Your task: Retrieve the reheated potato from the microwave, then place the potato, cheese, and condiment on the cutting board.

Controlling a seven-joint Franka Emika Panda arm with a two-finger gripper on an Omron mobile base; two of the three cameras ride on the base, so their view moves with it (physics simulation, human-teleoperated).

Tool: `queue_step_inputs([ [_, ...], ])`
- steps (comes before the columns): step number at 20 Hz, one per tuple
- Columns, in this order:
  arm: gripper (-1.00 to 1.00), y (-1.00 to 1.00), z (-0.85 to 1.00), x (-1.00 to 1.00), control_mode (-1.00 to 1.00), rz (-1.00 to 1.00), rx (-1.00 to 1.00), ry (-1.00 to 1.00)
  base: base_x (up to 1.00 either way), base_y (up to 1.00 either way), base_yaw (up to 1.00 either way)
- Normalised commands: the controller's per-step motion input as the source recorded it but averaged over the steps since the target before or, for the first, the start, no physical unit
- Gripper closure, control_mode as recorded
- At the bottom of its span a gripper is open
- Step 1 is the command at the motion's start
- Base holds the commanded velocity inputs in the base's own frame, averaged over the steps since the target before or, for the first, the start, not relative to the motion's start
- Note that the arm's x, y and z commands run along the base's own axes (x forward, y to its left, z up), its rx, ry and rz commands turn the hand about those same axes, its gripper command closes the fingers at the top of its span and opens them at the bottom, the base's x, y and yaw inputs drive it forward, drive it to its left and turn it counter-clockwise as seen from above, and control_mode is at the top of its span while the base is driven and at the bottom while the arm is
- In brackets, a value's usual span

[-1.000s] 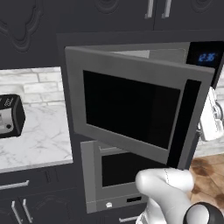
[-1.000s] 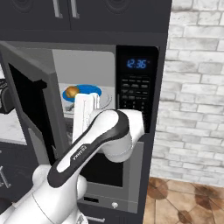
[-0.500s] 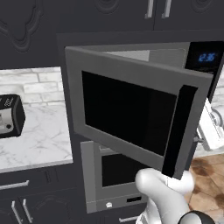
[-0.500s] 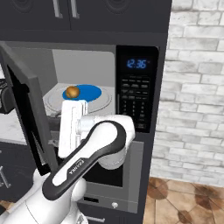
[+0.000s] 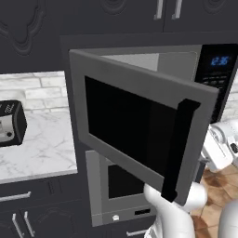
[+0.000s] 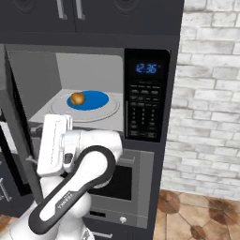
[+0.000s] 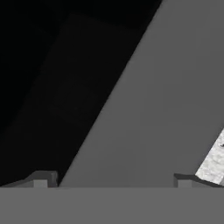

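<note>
One potato (image 6: 78,99) on blue plate (image 6: 96,100) inside open microwave (image 6: 140,93), end effector (image 7: 112,180) spread wide, empty, facing the door (image 5: 139,135), below and left of the potato

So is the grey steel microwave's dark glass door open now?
Open: the door stands swung out, and the round orange-brown potato shows on the blue plate inside.

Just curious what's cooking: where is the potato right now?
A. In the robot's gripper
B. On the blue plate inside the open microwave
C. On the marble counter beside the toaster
B: the potato sits on the blue plate inside the open microwave.
</note>
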Motion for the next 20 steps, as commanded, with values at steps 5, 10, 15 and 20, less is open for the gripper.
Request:
queue_step_inputs([
  [5, -1.0, 0.6, -0.01, -0.28, -1.0, 0.08, 0.05, 0.18, 0.0, 0.0, 0.0],
  [10, -1.0, 0.64, -0.04, -0.3, -1.0, 0.09, 0.03, 0.15, 0.0, 0.0, 0.0],
  [15, -1.0, 0.67, -0.09, -0.34, -1.0, 0.08, 0.02, 0.1, 0.0, 0.0, 0.0],
  [20, -1.0, 0.69, -0.13, -0.37, -1.0, 0.08, 0.01, 0.06, 0.0, 0.0, 0.0],
])
